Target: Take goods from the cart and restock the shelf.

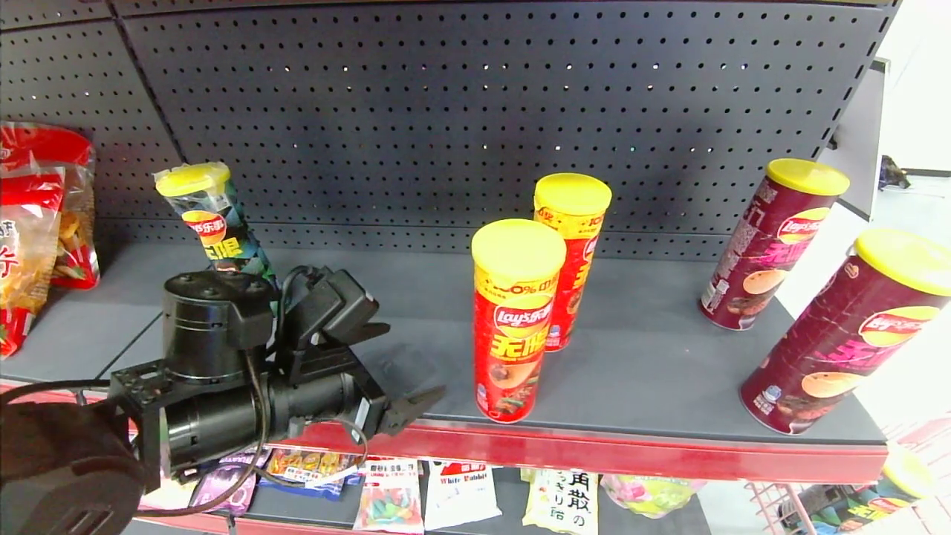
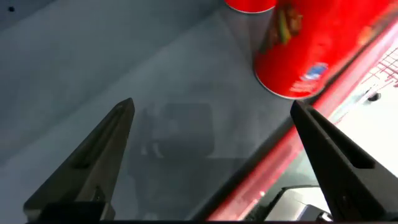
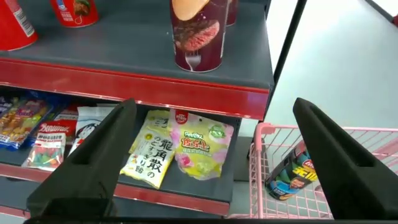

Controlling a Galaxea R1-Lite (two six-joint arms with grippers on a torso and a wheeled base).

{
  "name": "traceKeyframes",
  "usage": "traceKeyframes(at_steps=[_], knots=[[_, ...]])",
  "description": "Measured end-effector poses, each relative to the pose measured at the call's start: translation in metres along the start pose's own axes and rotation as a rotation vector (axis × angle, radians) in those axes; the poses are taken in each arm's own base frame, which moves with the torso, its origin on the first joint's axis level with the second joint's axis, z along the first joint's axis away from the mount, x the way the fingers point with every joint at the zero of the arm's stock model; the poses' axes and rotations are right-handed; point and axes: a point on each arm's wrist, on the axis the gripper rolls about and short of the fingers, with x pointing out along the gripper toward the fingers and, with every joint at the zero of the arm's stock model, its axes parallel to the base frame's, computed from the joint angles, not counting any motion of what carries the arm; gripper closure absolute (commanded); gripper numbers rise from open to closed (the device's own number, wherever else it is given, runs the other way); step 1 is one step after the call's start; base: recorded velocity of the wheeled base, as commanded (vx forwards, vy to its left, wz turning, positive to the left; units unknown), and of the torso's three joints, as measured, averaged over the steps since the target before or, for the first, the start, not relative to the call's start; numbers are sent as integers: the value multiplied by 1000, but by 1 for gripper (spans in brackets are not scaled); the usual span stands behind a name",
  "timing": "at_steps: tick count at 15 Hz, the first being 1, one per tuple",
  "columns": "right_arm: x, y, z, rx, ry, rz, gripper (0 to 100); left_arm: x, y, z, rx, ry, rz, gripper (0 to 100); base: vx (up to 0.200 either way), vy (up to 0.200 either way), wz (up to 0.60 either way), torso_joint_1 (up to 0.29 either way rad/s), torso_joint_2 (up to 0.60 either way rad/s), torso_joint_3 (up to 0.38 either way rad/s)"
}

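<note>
Grey shelf (image 1: 654, 371) under my left fingers (image 1: 412, 405), spread apart, empty, at red front edge. Just beside them, red chip can (image 1: 515, 319). My right fingers (image 3: 99, 162) apart too, empty; pink cart (image 3: 273, 129) beyond, dark can (image 3: 291, 177) inside.

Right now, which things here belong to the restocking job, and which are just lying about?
Job: pink wire cart; dark-patterned chip tube in it; grey metal shelf; yellow-lidded red tubes; maroon tubes; open left gripper.
Lying about: flat snack packets one level down; red bags far left.
</note>
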Motion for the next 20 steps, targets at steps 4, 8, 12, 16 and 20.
traceKeyframes(at_steps=[4,8,12,16,20], knots=[[0,0,0,0,1,-2,0,19,6,5,4,-4,1,0,0,0,0,0,0,0],[0,0,0,1,1,-3,0,34,7,7,7,-2,-12,0,0,0,0,0,0,0],[0,0,0,1,1,-3,0,42,4,4,9,13,-29,0,0,0,0,0,0,0],[0,0,-1,4,2,-5,0,50,3,7,19,4,-42,0,0,0,0,0,0,0],[0,0,-1,4,2,-7,0,56,3,9,21,-1,-45,0,0,0,0,0,0,0]])
